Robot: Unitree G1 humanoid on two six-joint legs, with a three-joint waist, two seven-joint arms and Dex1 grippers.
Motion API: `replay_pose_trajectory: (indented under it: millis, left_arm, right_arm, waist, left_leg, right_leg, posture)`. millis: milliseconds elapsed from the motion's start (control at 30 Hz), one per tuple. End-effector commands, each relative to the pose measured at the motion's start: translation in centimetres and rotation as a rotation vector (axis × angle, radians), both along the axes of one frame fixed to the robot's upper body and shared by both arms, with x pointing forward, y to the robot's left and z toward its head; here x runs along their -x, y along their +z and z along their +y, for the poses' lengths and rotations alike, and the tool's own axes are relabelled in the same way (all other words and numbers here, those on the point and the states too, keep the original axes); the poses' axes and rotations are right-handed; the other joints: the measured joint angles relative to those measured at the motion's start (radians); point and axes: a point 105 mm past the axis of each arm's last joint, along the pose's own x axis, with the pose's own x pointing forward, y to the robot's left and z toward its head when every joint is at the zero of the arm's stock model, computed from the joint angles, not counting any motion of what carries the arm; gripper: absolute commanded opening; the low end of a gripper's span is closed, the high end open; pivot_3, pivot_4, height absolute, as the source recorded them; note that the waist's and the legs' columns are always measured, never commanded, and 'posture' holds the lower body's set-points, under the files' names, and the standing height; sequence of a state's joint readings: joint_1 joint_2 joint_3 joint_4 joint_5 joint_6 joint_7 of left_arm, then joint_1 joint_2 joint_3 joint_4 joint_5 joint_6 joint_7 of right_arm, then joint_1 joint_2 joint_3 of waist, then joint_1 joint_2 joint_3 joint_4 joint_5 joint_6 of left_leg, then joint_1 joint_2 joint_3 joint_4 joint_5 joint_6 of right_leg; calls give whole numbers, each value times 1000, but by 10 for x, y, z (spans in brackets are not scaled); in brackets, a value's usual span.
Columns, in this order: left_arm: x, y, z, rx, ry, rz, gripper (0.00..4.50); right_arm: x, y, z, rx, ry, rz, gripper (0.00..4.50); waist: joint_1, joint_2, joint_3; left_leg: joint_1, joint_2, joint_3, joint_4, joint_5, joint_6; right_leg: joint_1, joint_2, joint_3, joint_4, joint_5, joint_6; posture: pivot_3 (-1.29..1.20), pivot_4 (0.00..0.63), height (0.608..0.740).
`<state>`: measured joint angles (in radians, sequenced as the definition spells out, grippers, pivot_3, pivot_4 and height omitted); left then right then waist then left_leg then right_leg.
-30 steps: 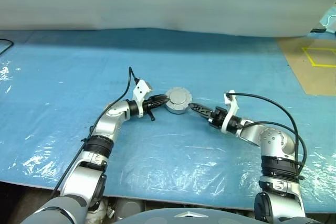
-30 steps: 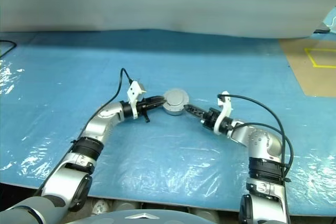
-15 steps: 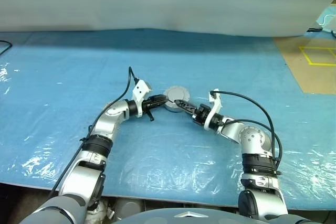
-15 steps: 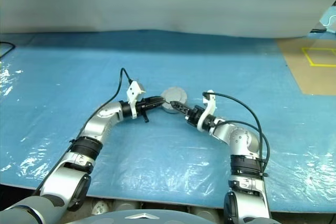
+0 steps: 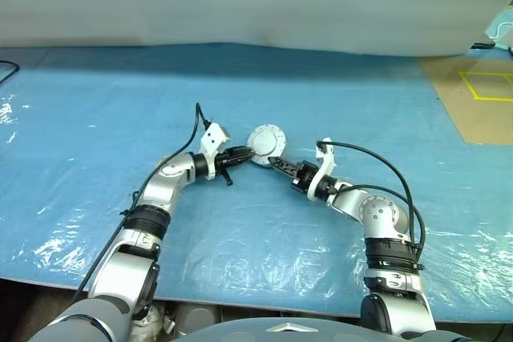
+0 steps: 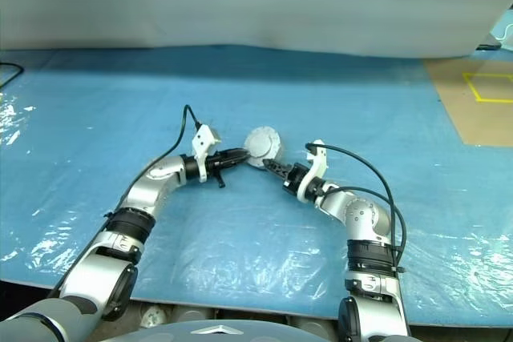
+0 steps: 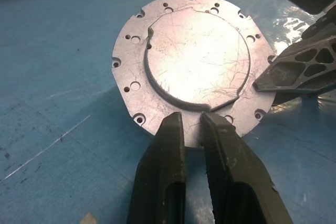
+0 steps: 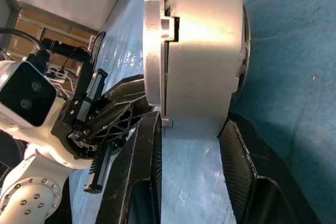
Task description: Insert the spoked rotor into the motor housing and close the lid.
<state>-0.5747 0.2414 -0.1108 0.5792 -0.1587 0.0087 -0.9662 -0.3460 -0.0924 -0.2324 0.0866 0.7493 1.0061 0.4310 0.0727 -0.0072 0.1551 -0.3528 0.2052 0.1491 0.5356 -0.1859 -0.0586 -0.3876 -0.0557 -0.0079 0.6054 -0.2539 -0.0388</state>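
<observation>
The motor housing (image 8: 202, 51) is tipped up on its edge on the blue sheet, with the lid (image 7: 194, 61) seated on it and facing the head camera (image 5: 264, 142). The lid's outer face is smooth, with small holes around its rim. My left gripper (image 5: 244, 153) reaches in from the left and is shut on the lid's rim (image 7: 191, 121). Coming from the right, my right gripper (image 5: 275, 161) has one finger on each side of the housing's round wall (image 8: 191, 124) and is closed on it. The spoked rotor is hidden.
A blue plastic sheet (image 5: 120, 94) covers the table, wrinkled and shiny near the front edge. A brown board with yellow tape (image 5: 481, 94) lies at the far right. A black cable (image 5: 6, 70) shows at the far left edge.
My right gripper moved left up to the housing and its fingers closed around it. The housing went from lying flat to standing on edge. The left gripper kept its grip and place.
</observation>
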Motion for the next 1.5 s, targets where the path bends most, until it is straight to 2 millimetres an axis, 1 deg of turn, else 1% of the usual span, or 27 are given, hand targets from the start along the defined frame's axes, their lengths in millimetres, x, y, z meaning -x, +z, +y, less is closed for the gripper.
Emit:
replay_pose_trajectory:
  millis: [33, 200, 300, 367, 433, 500, 567, 667, 767, 867, 967, 1067, 1133, 1233, 1300, 1367, 1433, 1500]
  left_arm:
    - [1, 2, -6, -6, -21, -9, 618]
    - [1, 2, -3, -7, -17, -9, 618]
    - [1, 6, -2, 24, -9, -4, 618]
    - [4, 16, -1, 85, -32, 7, 618]
    - [10, 30, 4, 156, -70, 14, 618]
    - [12, 45, 14, 220, -69, 24, 618]
    - [15, 55, 28, 249, -70, 41, 618]
    - [14, 67, 56, 275, -27, 59, 618]
    - [13, 72, 80, 276, 29, 68, 618]
    - [12, 72, 94, 282, 86, 70, 618]
    - [15, 74, 96, 330, 98, 90, 618]
    - [20, 75, 89, 383, 84, 129, 618]
    - [24, 74, 83, 428, 78, 167, 618]
    - [25, 80, 82, 558, 83, 243, 618]
    - [27, 90, 86, 687, 74, 284, 618]
    - [28, 98, 90, 791, 67, 313, 618]
    - [30, 104, 94, 881, 53, 350, 989]
    - [32, 105, 95, 933, 44, 382, 1563]
  right_arm:
    - [0, -2, 5, 3, 8, 7, 1155]
    - [-2, -1, 5, 2, 8, 3, 1155]
    - [-3, 3, 5, -10, 11, -3, 1155]
    - [-6, 5, 5, -19, 7, 4, 1155]
    - [-9, 7, 5, -29, 3, 12, 1155]
    - [-11, 12, 4, -57, -3, 10, 1155]
    - [-14, 17, 4, -90, -17, 8, 1155]
    - [-16, 27, 5, -153, -17, 2, 1155]
    - [-17, 37, 12, -187, 1, -12, 1155]
    - [-18, 52, 22, -251, 30, -30, 1155]
    - [-21, 69, 30, -316, 46, -39, 1155]
    - [-25, 88, 39, -397, 77, -40, 1155]
    - [-27, 104, 45, -450, 107, -54, 1155]
    - [-30, 123, 48, -500, 125, -73, 1155]
    - [-28, 137, 50, -529, 152, -99, 1155]
    - [-25, 145, 52, -539, 172, -112, 1155]
    - [-24, 148, 53, -541, 186, -115, 1155]
    - [-22, 150, 54, -540, 198, -116, 1155]
  waist:
    - [0, 0, 0]
    - [0, 0, 0]
    - [0, 0, 0]
    - [-1, 0, 0]
    - [-4, 0, 1]
    - [-4, 0, 1]
    - [-4, 0, 1]
    - [-5, 1, 1]
    - [-4, 1, 1]
    - [-3, 3, 5]
    - [-3, 6, 9]
    - [-3, 7, 10]
    - [-3, 7, 10]
    - [-2, 7, 10]
    - [-1, 7, 10]
    - [-1, 7, 10]
    - [-1, 7, 10]
    - [-1, 7, 10]
  left_leg:
    - [0, 0, 0, 0, 0, 0]
    - [0, 0, 0, 0, 0, 0]
    - [0, 0, 0, 0, 0, 0]
    - [0, 0, 0, 0, 0, 0]
    - [-1, 0, 0, 0, 0, 0]
    - [-4, 0, 0, 0, 0, 0]
    - [-8, 0, 0, 0, 0, 0]
    - [-13, 0, 0, 0, 0, 0]
    - [-16, 0, 0, 0, 0, 0]
    - [-16, 0, -1, 0, 0, 0]
    - [-17, 0, -1, 0, 0, 0]
    - [-18, 0, -1, 0, 0, 0]
    - [-19, 0, -1, 1, 0, 0]
    - [-19, 0, -1, 1, 0, 0]
    - [-20, 0, -1, 2, 0, 0]
    - [-21, 0, -2, 3, 0, 0]
    - [-21, 0, -2, 4, 0, 0]
    - [-22, 0, -3, 5, 0, 0]
  right_leg:
    - [0, 0, 0, 0, 0, 0]
    - [0, 0, 0, 0, 0, 0]
    - [0, 0, 0, 0, 0, 0]
    - [0, 0, 0, 0, 0, 0]
    - [-2, 0, 0, 0, 0, 0]
    - [-4, 1, 0, 1, 1, 1]
    - [-9, 2, -1, 2, 2, 3]
    - [-14, 3, -1, 3, 2, 3]
    - [-15, 3, -2, 2, 2, 3]
    - [-15, 2, -3, 1, 2, 3]
    - [-15, 2, -4, 2, 2, 3]
    - [-16, 2, -4, 3, 2, 3]
    - [-16, 2, -4, 2, 2, 3]
    - [-16, 2, -4, 3, 2, 3]
    - [-16, 2, -5, 3, 2, 3]
    - [-16, 2, -5, 3, 2, 3]
    - [-16, 2, -5, 3, 2, 3]
    - [-16, 2, -6, 4, 3, 3]
  posture:
    - [0, 150, 740]
    - [0, 150, 740]
    - [0, 150, 740]
    - [0, 150, 740]
    - [0, 150, 740]
    - [0, 150, 740]
    - [0, 150, 740]
    - [0, 150, 740]
    - [0, 150, 740]
    - [0, 150, 740]
    - [0, 150, 740]
    - [0, 150, 740]
    - [0, 150, 740]
    - [0, 150, 740]
    - [0, 150, 740]
    - [0, 150, 740]
    - [0, 150, 740]
    - [0, 150, 740]
